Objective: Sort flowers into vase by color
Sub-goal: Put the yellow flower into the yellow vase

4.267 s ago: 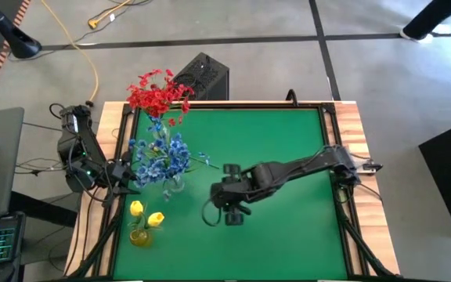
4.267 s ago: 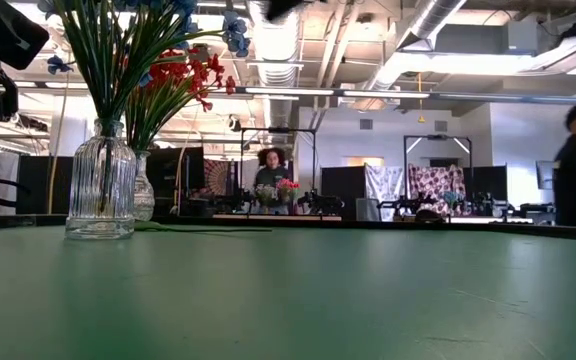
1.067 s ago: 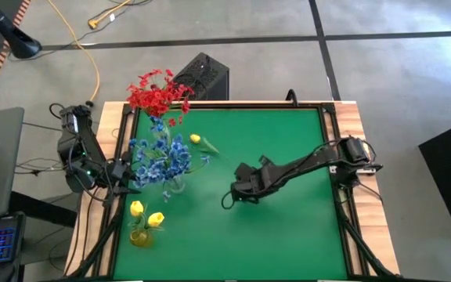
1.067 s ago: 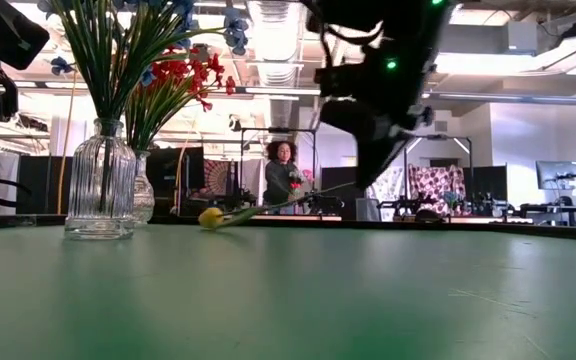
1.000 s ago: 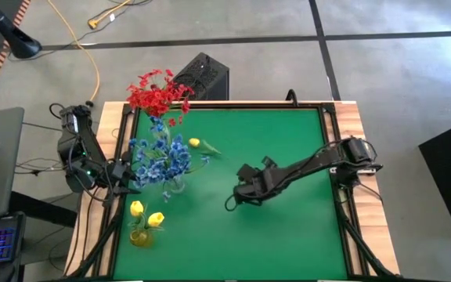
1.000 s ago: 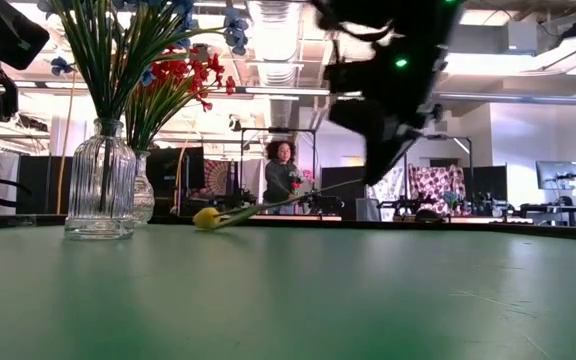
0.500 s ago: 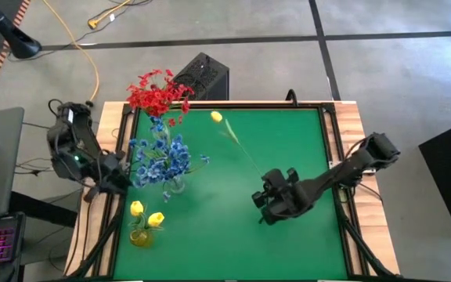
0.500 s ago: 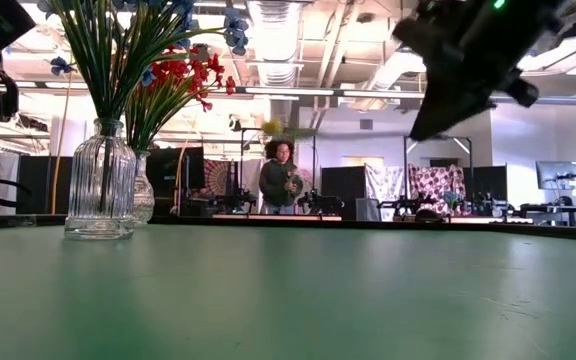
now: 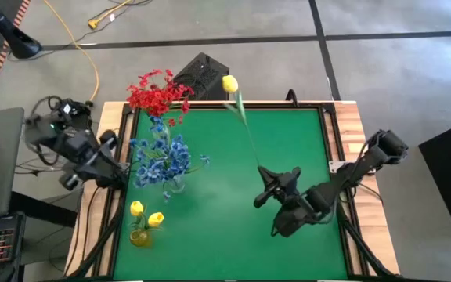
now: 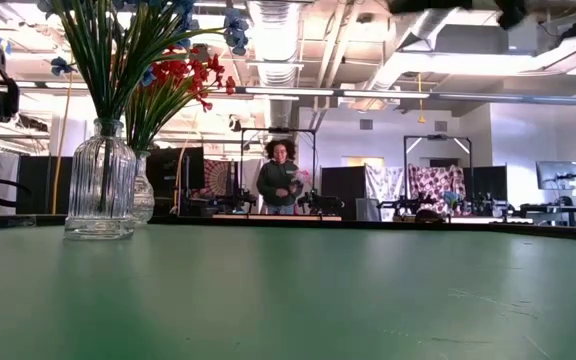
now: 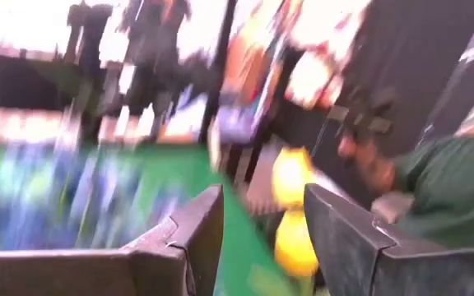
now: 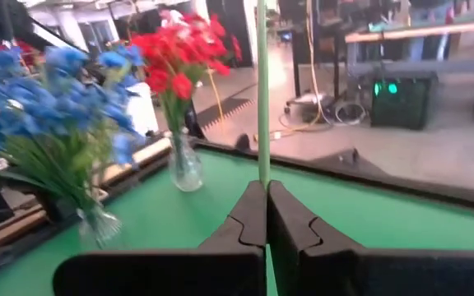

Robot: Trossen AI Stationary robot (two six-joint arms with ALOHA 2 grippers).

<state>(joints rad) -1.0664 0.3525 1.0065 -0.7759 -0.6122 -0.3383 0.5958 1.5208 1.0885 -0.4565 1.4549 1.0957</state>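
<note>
Lifted off the table (image 9: 288,141), yellow tulip (image 9: 230,83) (right tool (image 9: 266,178) pinching stem).

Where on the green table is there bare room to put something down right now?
The green mat is bare across its middle and far right, between the blue flowers and the right gripper, shut on the yellow tulip stem. The left edge is crowded: red flowers, blue flowers, and the yellow tulips vase. The left gripper is rising there.

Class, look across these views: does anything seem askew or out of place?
Nothing stands out. The right tool is shut on a yellow tulip, lifted clear; three vases stand upright, each holding one colour.
</note>
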